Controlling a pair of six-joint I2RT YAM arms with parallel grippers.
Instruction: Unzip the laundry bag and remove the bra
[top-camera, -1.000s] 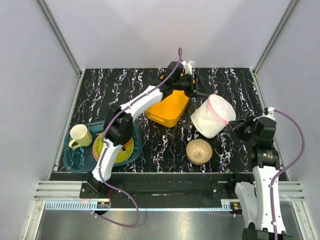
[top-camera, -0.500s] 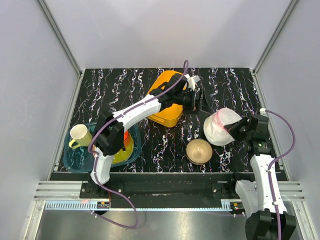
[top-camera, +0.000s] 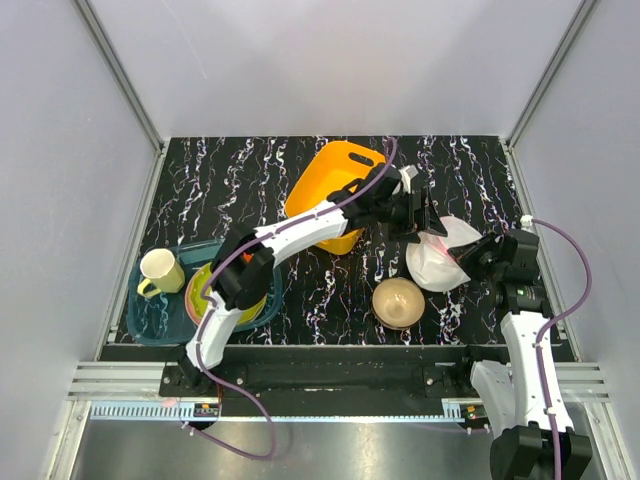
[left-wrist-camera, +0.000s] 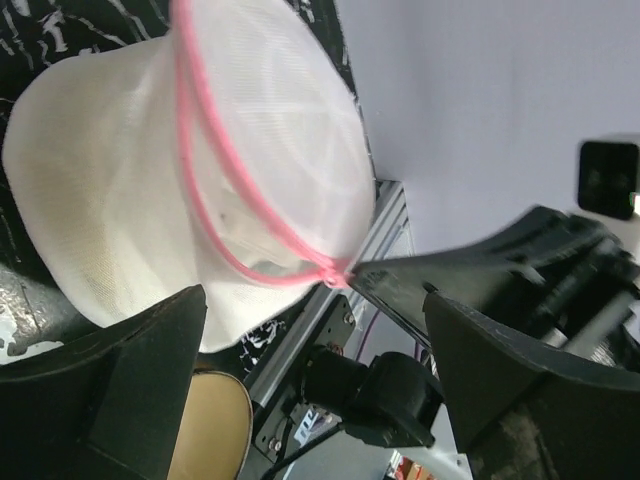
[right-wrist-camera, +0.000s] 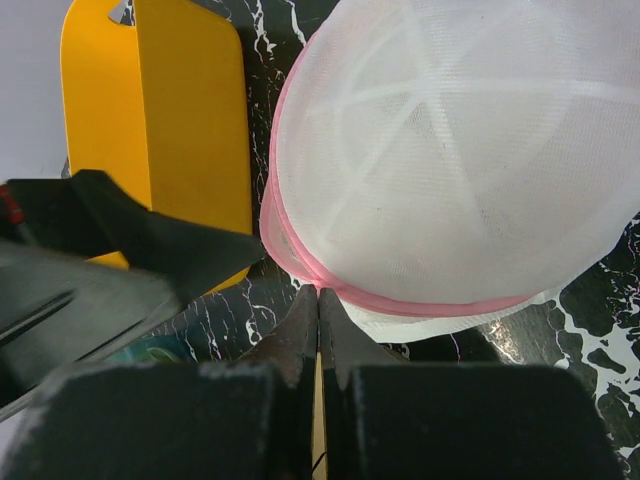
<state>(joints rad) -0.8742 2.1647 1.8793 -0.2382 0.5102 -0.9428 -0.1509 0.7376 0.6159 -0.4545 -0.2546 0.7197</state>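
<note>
The laundry bag (top-camera: 440, 262) is a white mesh dome with pink zipper trim, lying on the dark marbled table at the right. My right gripper (top-camera: 470, 256) is shut on the pink trim at the bag's near edge; the right wrist view shows the jaws pinched together (right-wrist-camera: 318, 296) under the bag (right-wrist-camera: 450, 150). My left gripper (top-camera: 425, 215) is open, at the bag's far-left side; in its wrist view (left-wrist-camera: 320, 380) the bag (left-wrist-camera: 190, 170) lies ahead of the spread fingers. The bra is hidden.
An orange plastic basket (top-camera: 335, 195) stands behind and to the left of the bag, also in the right wrist view (right-wrist-camera: 180, 110). A tan bowl (top-camera: 398, 300) sits just in front of the bag. A teal tray (top-camera: 150, 315) with a cream mug (top-camera: 160, 270) is at the left.
The bag shifted a little to the right and toward the near side, held by my right gripper. My left gripper moved toward the near side and slightly right, staying at the bag's far side.
</note>
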